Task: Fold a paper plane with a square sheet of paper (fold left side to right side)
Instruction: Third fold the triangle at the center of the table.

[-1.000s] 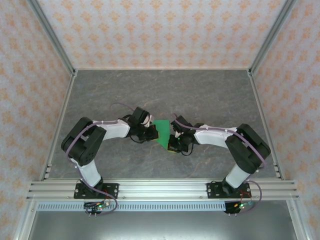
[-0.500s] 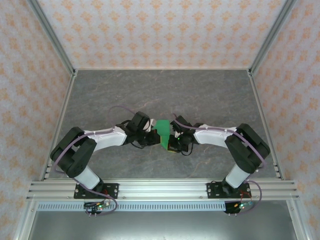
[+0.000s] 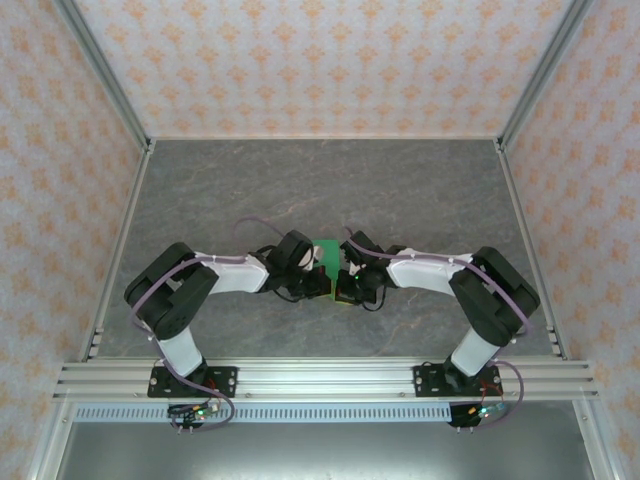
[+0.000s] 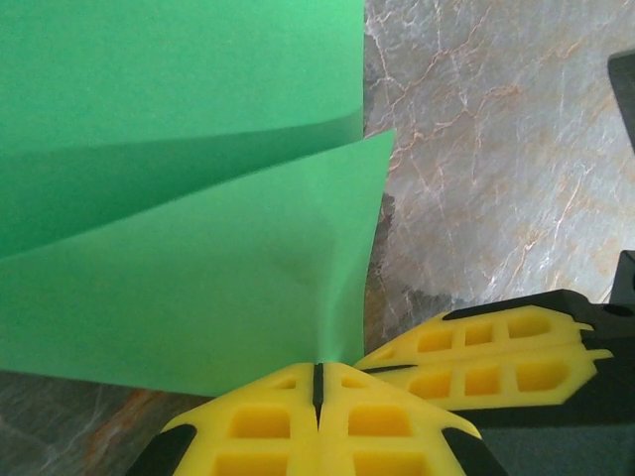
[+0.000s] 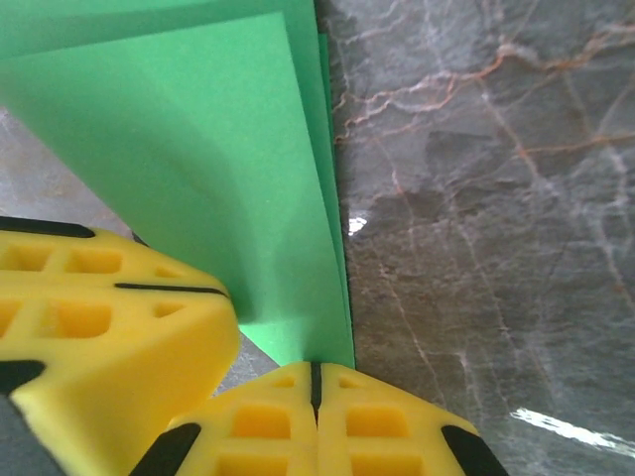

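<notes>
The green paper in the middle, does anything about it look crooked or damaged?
No tear shows, but the thin bright green square sheet of paper is not lying flat: pinched by the shut left gripper and right gripper, its folded layers gape apart, and their edges do not line up.

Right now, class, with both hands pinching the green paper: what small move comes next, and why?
Probably open both hands and let go: the green paper gapes apart while the right hand holds it.
</notes>
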